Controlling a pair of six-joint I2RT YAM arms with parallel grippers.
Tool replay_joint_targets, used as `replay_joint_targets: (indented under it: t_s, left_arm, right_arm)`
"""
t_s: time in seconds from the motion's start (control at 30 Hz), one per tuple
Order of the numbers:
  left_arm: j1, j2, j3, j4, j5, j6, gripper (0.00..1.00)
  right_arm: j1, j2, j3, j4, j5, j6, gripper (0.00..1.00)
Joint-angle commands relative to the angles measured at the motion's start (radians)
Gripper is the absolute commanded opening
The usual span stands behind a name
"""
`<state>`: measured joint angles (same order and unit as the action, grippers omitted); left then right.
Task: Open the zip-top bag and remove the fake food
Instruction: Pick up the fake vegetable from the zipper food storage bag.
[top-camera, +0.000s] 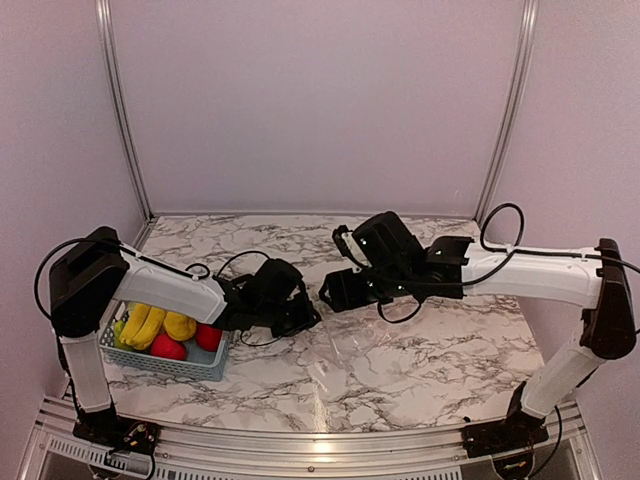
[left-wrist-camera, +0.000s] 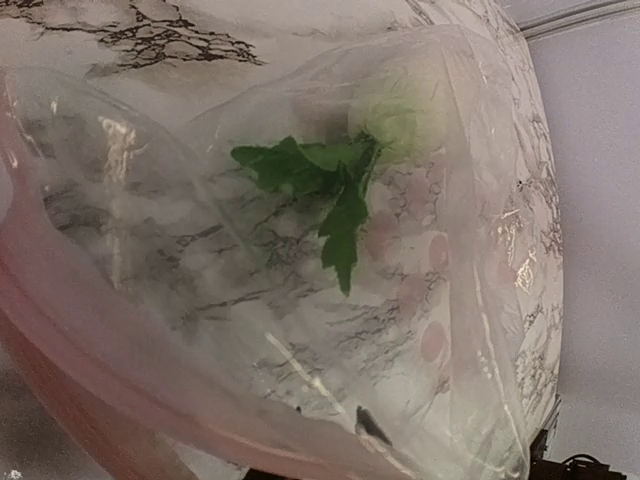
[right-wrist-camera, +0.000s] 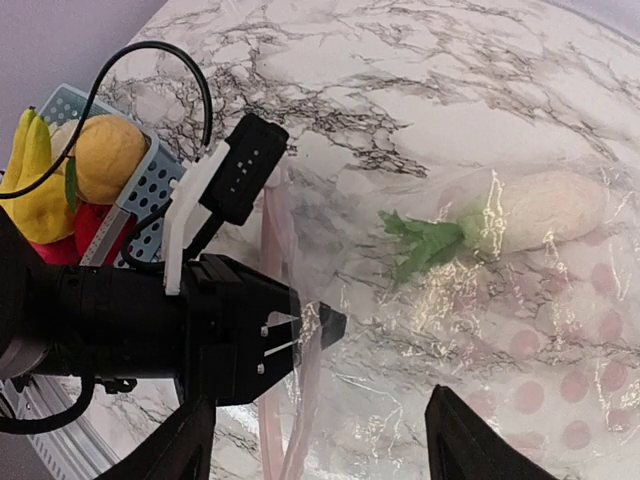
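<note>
The clear zip-top bag (right-wrist-camera: 480, 330) lies on the marble, faint in the top view (top-camera: 400, 350). Inside it lies one piece of fake food, a pale white vegetable (right-wrist-camera: 545, 215) with green leaves (left-wrist-camera: 320, 190). My left gripper (right-wrist-camera: 318, 325) is shut on the bag's pink zip rim (right-wrist-camera: 300, 400) and sits at the bag's left end (top-camera: 300, 315). In its own view the plastic covers nearly everything. My right gripper (right-wrist-camera: 320, 450) hangs open just above the bag's mouth, holding nothing, facing the left one (top-camera: 335, 290).
A light blue lattice basket (top-camera: 190, 368) stands at the left, beside the left arm. It holds yellow bananas (top-camera: 140, 325), a yellow fruit (top-camera: 180, 325) and red apples (top-camera: 168, 348). Black cables loop from both wrists.
</note>
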<state>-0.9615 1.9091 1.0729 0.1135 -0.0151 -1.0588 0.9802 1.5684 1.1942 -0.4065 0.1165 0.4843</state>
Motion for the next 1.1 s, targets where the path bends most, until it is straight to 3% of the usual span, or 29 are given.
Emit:
replay_joint_targets:
  t_s: [0.0, 0.1, 0.5, 0.9, 1.07]
  left_arm:
    - [-0.012, 0.022, 0.048, -0.051, -0.033, 0.046, 0.20]
    - [-0.020, 0.024, 0.065, -0.077, -0.054, 0.063, 0.20]
    - [-0.035, 0.050, 0.127, -0.107, -0.088, 0.136, 0.22]
    - [-0.041, 0.064, 0.128, -0.105, -0.085, 0.149, 0.22]
    - [-0.040, 0.061, 0.123, -0.103, -0.086, 0.151, 0.22]
  right_arm:
    - [-0.074, -0.055, 0.010, 0.007, -0.045, -0.034, 0.72]
    - [-0.138, -0.055, -0.006, 0.024, -0.060, -0.052, 0.71]
    - [-0.388, 0.170, 0.090, 0.101, -0.158, -0.131, 0.46]
    - [-0.447, 0.433, 0.337, 0.054, -0.054, -0.184, 0.38]
    - [-0.451, 0.461, 0.338, 0.034, -0.029, -0.177, 0.35]
